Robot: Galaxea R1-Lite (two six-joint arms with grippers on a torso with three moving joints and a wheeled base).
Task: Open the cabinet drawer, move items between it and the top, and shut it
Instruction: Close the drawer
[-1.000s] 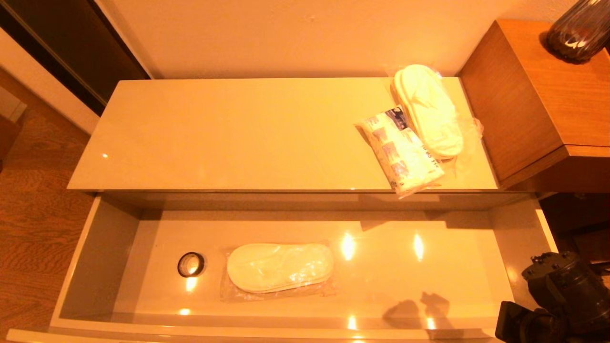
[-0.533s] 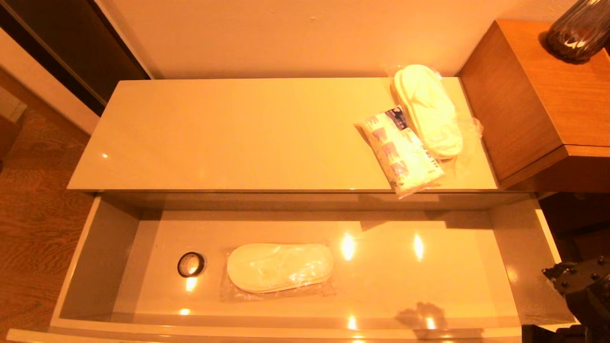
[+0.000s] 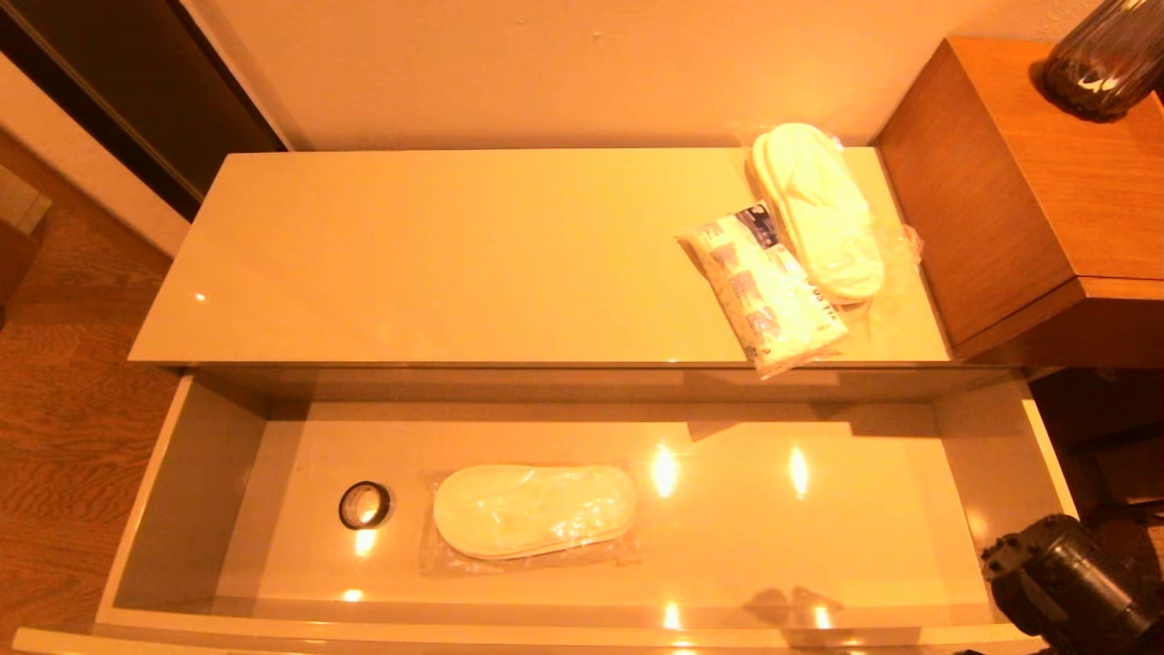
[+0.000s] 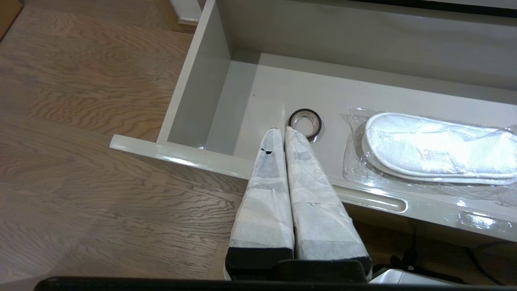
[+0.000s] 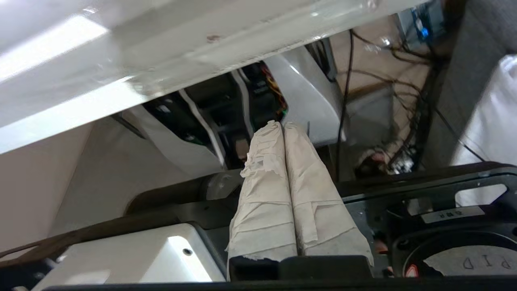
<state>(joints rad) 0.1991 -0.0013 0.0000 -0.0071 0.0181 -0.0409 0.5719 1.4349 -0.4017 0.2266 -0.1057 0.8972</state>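
The wide cream cabinet drawer [image 3: 1000,455] stands pulled fully out. Inside it lie a black tape ring [image 3: 365,505] [image 4: 305,122] and bagged white slippers [image 3: 534,510] [image 4: 436,145]. On the glossy top [image 3: 455,264], at its right end, rest a second bagged pair of slippers [image 3: 818,209] and the white packet with blue print [image 3: 768,291], whose corner overhangs the front edge. My left gripper [image 4: 280,129] is shut and empty, hovering outside the drawer front near the ring. My right gripper [image 5: 280,124] is shut and empty, low under the drawer's right front corner; only its arm [image 3: 1064,582] shows in the head view.
A taller brown wooden cabinet [image 3: 1018,182] with a dark vase [image 3: 1105,59] adjoins the top's right end. Wooden floor [image 3: 64,409] lies to the left. Robot base parts and cables [image 5: 363,101] fill the space beneath the drawer front.
My right arm has drawn back from the drawer's right front corner and dropped lower at the bottom right. The drawer and the items have not moved.
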